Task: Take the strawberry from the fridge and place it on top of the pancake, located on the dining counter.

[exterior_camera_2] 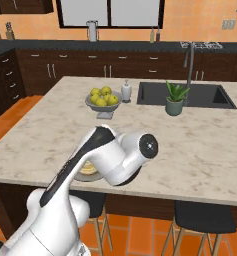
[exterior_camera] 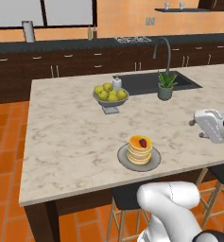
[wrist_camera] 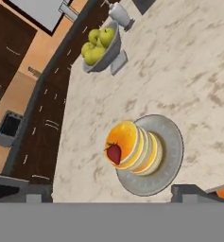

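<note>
On the dining counter (exterior_camera: 66, 127), taking the pancake (exterior_camera: 140, 150) as landmark: the stack sits on a round grey plate (exterior_camera: 125, 160) near the counter's front edge, and the strawberry (exterior_camera: 142, 142) rests on its orange top, toward one side of the disc. Left of the pancake the left base view gives bare marbled stone out to the counter's left end, with orange floor tiles beyond. Behind the pancake and slightly left stands a grey bowl of yellow-green fruits (exterior_camera: 110, 92), a small white dispenser bottle (exterior_camera: 116, 82) just behind it. Behind and to the right lies the dark sink (exterior_camera: 142, 82) with its curved faucet (exterior_camera: 163, 47), and a potted plant (exterior_camera: 166, 86) stands at the sink's front edge. Far right of the pancake, the arm's white hand (exterior_camera: 212, 125) hangs above the counter, cut by the frame edge.

Right base view: the arm's elbow covers most of the pancake; only a sliver of plate and stack (exterior_camera_2: 86, 170) shows at its left. Fruit bowl (exterior_camera_2: 103, 100), bottle (exterior_camera_2: 126, 91), plant (exterior_camera_2: 175, 99) and sink (exterior_camera_2: 185, 94) are all clear, and two dark stools (exterior_camera_2: 205, 220) show under the counter's front edge.

Hand view: looks down on the pancake (wrist_camera: 134, 147), with the strawberry (wrist_camera: 114, 153) lying at the rim of the top disc, touching nothing but the pancake. The gripper (wrist_camera: 113, 193) has its jaws spread wide, one dark fingertip (wrist_camera: 38, 193) far left of the plate (wrist_camera: 172, 151) and the other at its right edge; nothing is held between them. The fruit bowl (wrist_camera: 101, 45) appears above the pancake in this tilted view.
</note>
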Motion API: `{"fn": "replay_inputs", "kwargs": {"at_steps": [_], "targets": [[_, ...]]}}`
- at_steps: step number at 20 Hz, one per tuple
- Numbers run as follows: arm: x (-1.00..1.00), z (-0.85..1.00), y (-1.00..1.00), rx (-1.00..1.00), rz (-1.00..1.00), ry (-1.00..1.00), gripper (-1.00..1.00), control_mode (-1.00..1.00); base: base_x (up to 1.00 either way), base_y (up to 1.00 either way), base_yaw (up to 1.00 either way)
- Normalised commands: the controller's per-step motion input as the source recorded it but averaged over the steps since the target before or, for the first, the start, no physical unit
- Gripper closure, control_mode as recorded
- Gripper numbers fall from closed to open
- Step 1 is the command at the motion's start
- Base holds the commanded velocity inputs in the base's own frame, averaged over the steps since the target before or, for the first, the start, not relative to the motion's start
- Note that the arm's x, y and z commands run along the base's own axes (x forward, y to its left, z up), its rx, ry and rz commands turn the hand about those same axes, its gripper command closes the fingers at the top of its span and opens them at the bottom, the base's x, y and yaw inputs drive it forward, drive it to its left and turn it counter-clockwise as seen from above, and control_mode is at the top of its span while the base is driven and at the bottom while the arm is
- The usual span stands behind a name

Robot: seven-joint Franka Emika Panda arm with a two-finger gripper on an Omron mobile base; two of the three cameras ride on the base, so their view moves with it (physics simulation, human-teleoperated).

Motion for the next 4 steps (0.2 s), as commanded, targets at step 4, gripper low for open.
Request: {"fn": "replay_inputs", "kwargs": {"at_steps": [4], "targets": [[0.00, -0.36, -0.02, 0.00, 0.00, 0.10, -1.00, -1.00, 0.00, 0.00, 0.00]]}}
